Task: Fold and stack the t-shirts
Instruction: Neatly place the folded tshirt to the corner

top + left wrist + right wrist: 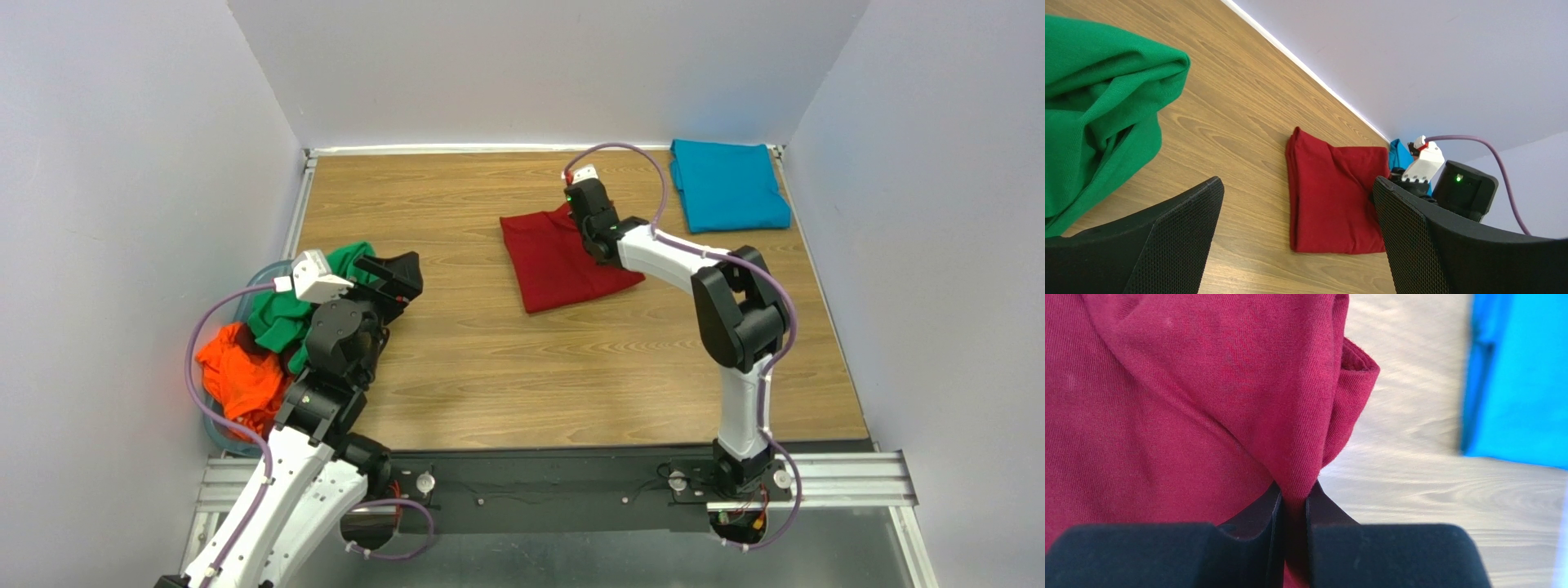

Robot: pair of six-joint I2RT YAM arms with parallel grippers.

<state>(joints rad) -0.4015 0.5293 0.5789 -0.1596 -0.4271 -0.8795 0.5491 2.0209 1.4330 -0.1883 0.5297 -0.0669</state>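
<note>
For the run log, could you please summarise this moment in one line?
right end effector: shut on dark red t-shirt edge | left end effector: open, beside green t-shirt | teal-blue t-shirt: folded, far right

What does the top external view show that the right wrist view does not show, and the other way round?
Only the top external view shows the green t-shirt and the orange t-shirt heaped at the left side, the left gripper beside them, and most of the folded outline of the dark red t-shirt. Only the right wrist view shows the right gripper shut on a raised fold of red cloth between its fingers. Both show the dark red t-shirt, the teal-blue t-shirt and the wooden table.
</note>
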